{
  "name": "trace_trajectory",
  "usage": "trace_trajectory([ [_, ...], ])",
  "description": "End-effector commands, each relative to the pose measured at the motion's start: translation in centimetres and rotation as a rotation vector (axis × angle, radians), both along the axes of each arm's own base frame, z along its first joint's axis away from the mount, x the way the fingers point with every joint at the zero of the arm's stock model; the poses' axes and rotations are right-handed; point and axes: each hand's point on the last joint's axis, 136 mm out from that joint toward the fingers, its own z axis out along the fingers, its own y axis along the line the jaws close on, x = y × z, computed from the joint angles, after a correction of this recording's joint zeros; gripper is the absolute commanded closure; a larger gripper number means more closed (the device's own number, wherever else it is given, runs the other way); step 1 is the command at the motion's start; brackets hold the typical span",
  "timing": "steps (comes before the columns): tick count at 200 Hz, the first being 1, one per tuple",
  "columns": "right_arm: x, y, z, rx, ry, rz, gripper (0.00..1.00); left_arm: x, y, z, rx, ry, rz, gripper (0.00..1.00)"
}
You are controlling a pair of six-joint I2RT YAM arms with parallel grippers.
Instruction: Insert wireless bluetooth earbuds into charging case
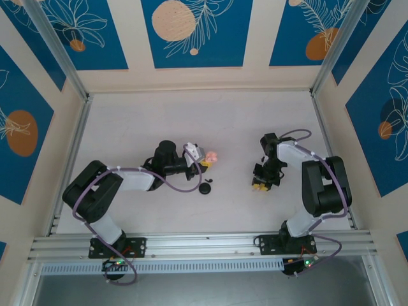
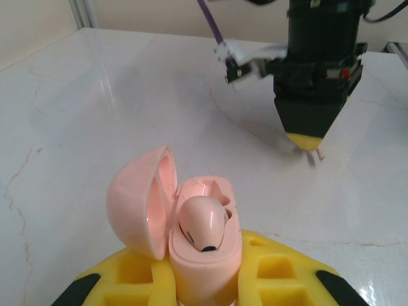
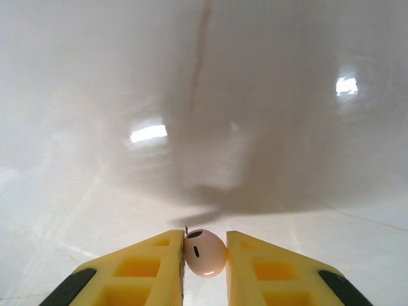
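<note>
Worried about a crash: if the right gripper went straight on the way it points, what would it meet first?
The white table, probably: the right gripper, pinching a pink earbud, points down at its bare surface; how near is unclear.

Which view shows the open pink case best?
Left wrist: the pink charging case is close up, lid open, one pink bud seated. Top external shows it as a small pink blob at the left pincer.

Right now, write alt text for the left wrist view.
An open pale pink clamshell charging case, one pale pink earbud seated inside, sits clamped in the yellow jaws of the left gripper. Beyond, the right gripper points down at the white marbled table.
</note>
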Motion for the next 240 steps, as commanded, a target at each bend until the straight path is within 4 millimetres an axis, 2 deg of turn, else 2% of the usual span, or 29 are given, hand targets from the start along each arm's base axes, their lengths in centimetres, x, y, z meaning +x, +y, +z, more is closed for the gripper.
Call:
trace_trajectory([
  [1, 0.8, 0.1, 1.2, -0.032, -0.092, 0.011, 0.78, -0.5, -0.9, -1.0, 0.008, 0.013, -0.027, 0.87],
  [22, 1.9, 0.5, 2.4, -0.066, -0.178, 0.043, 0.78, -0.5, -1.3, -2.1, 0.016, 0.036, -0.03, 0.87],
  [63, 4.3, 2.5, 5.1, -0.13, -0.373, 0.174, 0.79, -0.5, -2.1, -3.6, 0.023, 0.068, -0.042, 0.88],
  [122, 6.7, 6.9, 8.6, -0.111, -0.659, 0.37, 0.79, -0.8, -2.6, -4.3, 0.006, 0.118, -0.055, 0.87],
  [161, 6.9, 10.4, 10.8, -0.003, -0.835, 0.492, 0.79, -1.1, -2.8, -3.9, -0.016, 0.132, -0.074, 0.87],
  [198, 6.4, 11.6, 11.7, 0.044, -0.914, 0.54, 0.79, -1.3, -2.9, -3.4, -0.036, 0.129, -0.082, 0.87],
  [240, 6.1, 13.0, 11.7, 0.026, -0.945, 0.646, 0.78, -1.6, -3.1, -2.6, -0.058, 0.124, -0.101, 0.87],
])
